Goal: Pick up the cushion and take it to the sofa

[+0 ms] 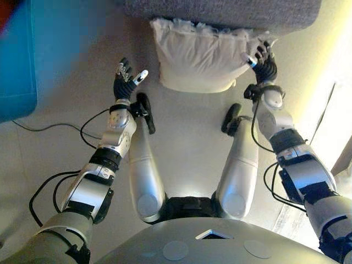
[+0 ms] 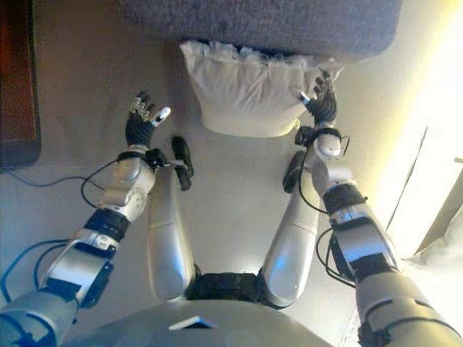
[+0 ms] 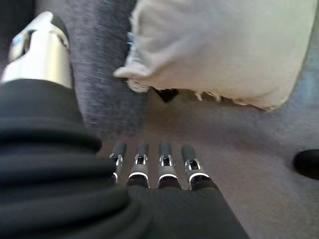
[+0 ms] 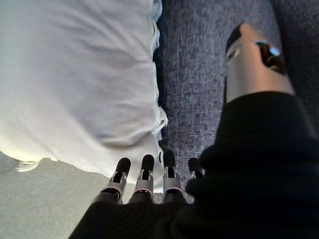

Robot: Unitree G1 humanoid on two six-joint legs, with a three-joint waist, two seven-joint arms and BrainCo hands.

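Note:
A white cushion [image 1: 201, 58] with a frilled edge lies on the floor, its far side against the base of the grey sofa [image 1: 220, 11]. My left hand [image 1: 125, 82] hovers open to the left of the cushion, a gap apart from it; its fingers [image 3: 149, 167] are straight and hold nothing. My right hand [image 1: 264, 66] is at the cushion's right edge near the far corner. In the right wrist view its fingers [image 4: 144, 179] stretch out straight beside the cushion [image 4: 75, 74], with the thumb spread toward the sofa [image 4: 199, 74]. Neither hand grips the cushion.
A blue piece of furniture [image 1: 16, 55] stands at the far left. Pale floor [image 1: 187, 137] stretches between me and the cushion. Bright light and a frame edge [image 1: 330, 110] run along the right side.

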